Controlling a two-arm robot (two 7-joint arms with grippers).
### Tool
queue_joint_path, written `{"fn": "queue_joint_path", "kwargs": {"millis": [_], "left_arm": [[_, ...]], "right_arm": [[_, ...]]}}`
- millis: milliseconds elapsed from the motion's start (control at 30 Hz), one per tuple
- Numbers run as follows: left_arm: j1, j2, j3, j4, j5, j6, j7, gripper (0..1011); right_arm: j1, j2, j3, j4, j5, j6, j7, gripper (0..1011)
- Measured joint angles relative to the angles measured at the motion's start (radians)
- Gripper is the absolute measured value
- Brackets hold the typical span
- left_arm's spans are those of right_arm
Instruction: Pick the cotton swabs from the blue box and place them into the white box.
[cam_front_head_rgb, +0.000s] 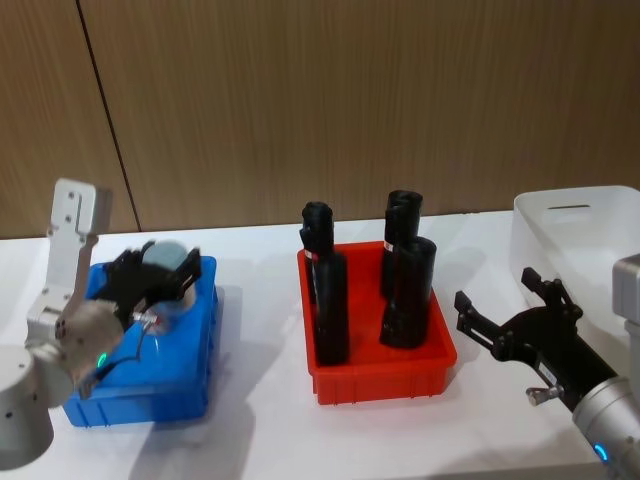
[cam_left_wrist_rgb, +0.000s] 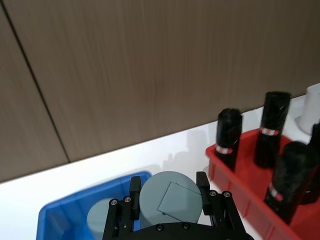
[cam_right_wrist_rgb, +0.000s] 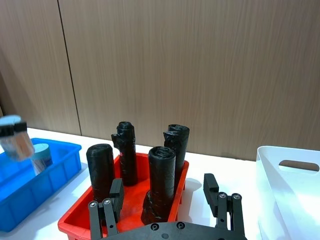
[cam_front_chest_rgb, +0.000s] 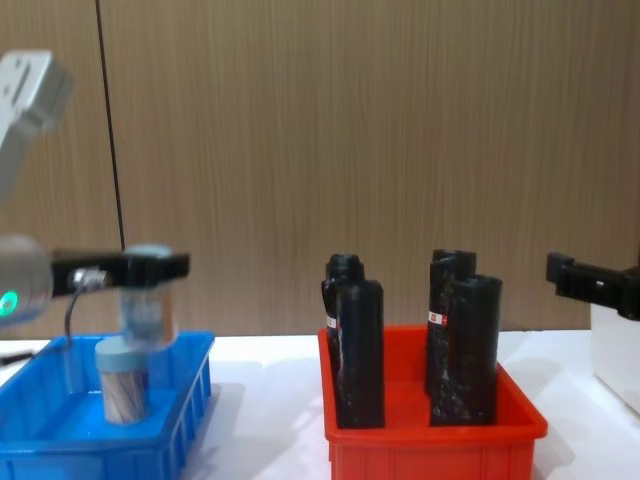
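left gripper (cam_left_wrist_rgb: 168, 186) pinches cotton swabs jar (cam_front_chest_rgb: 148, 298) just above blue box (cam_front_head_rgb: 190, 392). risk: low carry to white box (cam_front_head_rgb: 575, 240) clips black cylinders (cam_front_head_rgb: 408, 290) beside blue box. right gripper (cam_front_head_rgb: 510, 315) idle, well apart from blue box, spread, empty.

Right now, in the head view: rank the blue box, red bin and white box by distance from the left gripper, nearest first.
1. blue box: on the left, just below the left gripper, which holds a cotton swab jar above it.
2. red bin: mid-table, to the gripper's right.
3. white box: at the far right edge, beyond the open right gripper.
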Motion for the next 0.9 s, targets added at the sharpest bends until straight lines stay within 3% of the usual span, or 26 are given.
{"fn": "queue_joint_path", "kwargs": {"millis": [500,700,900], "left_arm": [[-0.041,-0.005,-0.002,-0.119,-0.02,0.055,-0.138,673],[-0.071,-0.014,0.0,-0.14,-0.043,0.105,-0.209,673],[-0.11,-0.03,0.005,-0.152,-0.081,0.19,-0.27,673]], "right_arm": [[0.0,0.0,0.0,0.0,0.0,0.0,0.0,1002],[0.0,0.0,0.0,0.0,0.0,0.0,0.0,1002],[0.0,0.0,0.0,0.0,0.0,0.0,0.0,1002]]}}
